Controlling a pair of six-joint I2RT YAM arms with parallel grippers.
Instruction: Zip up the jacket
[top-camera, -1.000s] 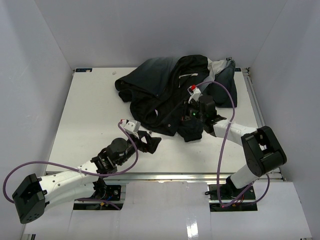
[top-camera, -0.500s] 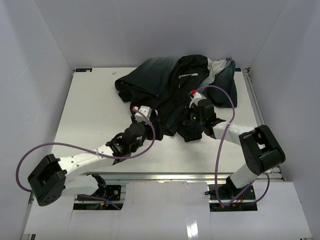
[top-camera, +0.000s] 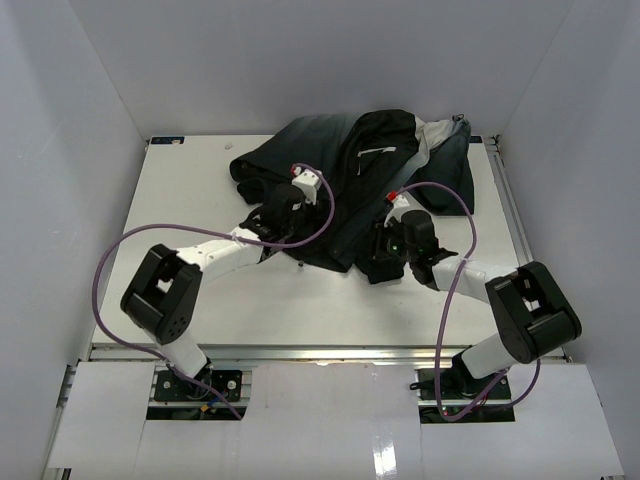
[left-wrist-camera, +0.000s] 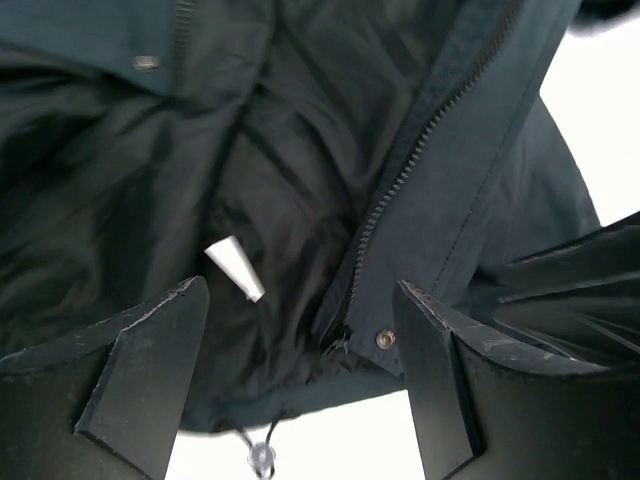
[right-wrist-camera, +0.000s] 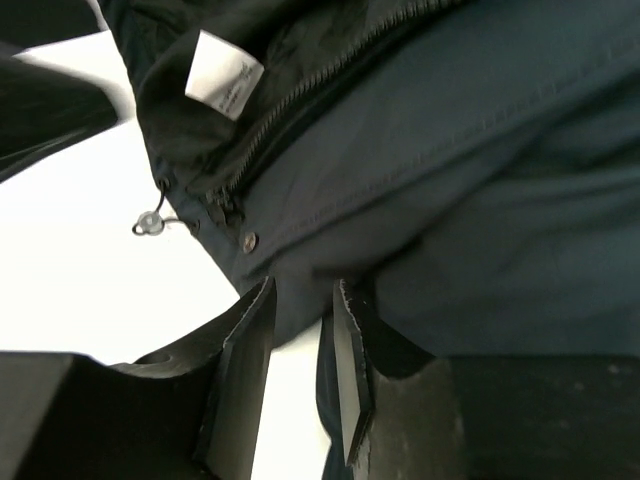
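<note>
The dark jacket (top-camera: 340, 160) lies crumpled at the back of the table, its front apart. My left gripper (top-camera: 305, 222) hovers open at the near hem. In the left wrist view the jacket (left-wrist-camera: 300, 120) fills the frame. My left gripper (left-wrist-camera: 300, 300) frames the zipper's lower end (left-wrist-camera: 345, 325), a snap (left-wrist-camera: 385, 340) and a white label (left-wrist-camera: 235, 268). My right gripper (top-camera: 375, 250) sits at the hem further right. In the right wrist view the right gripper (right-wrist-camera: 302, 290) shows a narrow gap, with the jacket (right-wrist-camera: 480, 150) hem edge at its tips and white table showing between the fingers.
A drawcord toggle (right-wrist-camera: 148, 224) hangs from the hem onto the white table (top-camera: 190, 220). White walls enclose the table on three sides. The two grippers face each other closely across the hem, purple cables looping above both arms.
My left arm has swung from the near left of the table up to the jacket's hem, still open. My right gripper's jaws have parted from shut and barely moved.
</note>
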